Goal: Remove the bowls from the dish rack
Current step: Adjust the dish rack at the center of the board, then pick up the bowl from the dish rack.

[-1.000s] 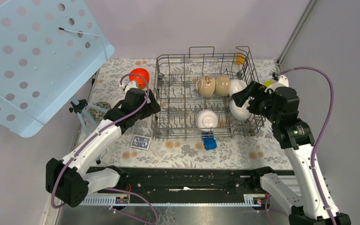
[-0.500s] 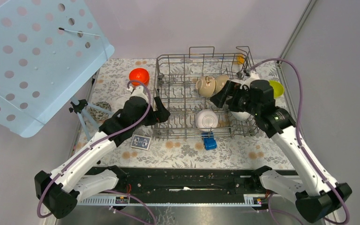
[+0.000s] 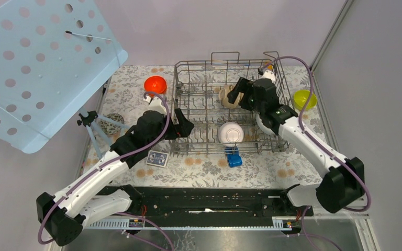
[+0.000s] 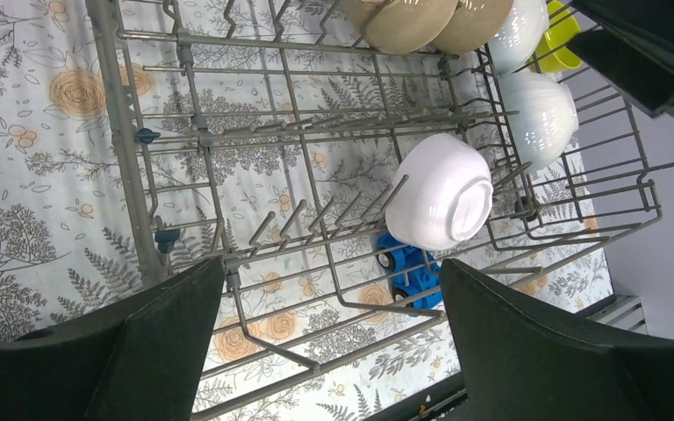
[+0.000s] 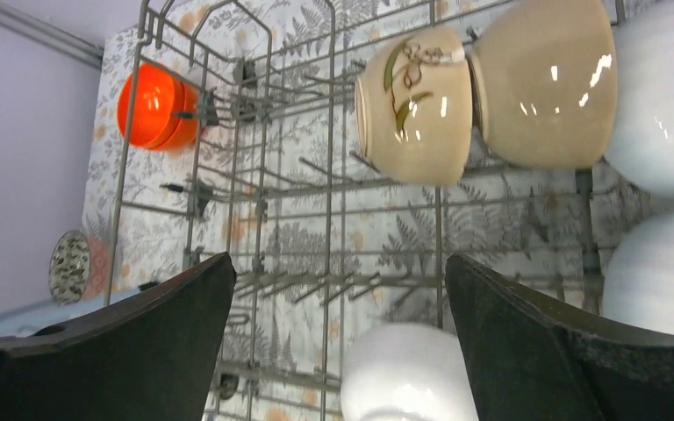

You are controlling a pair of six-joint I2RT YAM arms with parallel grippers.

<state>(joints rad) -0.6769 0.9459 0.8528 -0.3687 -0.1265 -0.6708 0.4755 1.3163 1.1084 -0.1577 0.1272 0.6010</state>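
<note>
Floral cloth [image 3: 204, 168] lies under the dish rack [image 3: 201, 102], its long axis running left-to-right. Inside, beige bowls [image 5: 414, 103] and a white bowl [image 4: 443, 191] rest on their sides. An orange bowl [image 3: 155, 84] and a yellow-green bowl [image 3: 303, 98] sit outside. My left gripper [image 4: 332, 272] and right gripper [image 5: 338, 263] are spread, empty.

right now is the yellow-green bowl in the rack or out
Out. The yellow-green bowl sits on the patterned table, beyond the right wall of the dish rack.

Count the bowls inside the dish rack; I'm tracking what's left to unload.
5. Two beige bowls together at the far middle, two white bowls on the right side, one lone white bowl near the front. The right arm could hide more.
</note>
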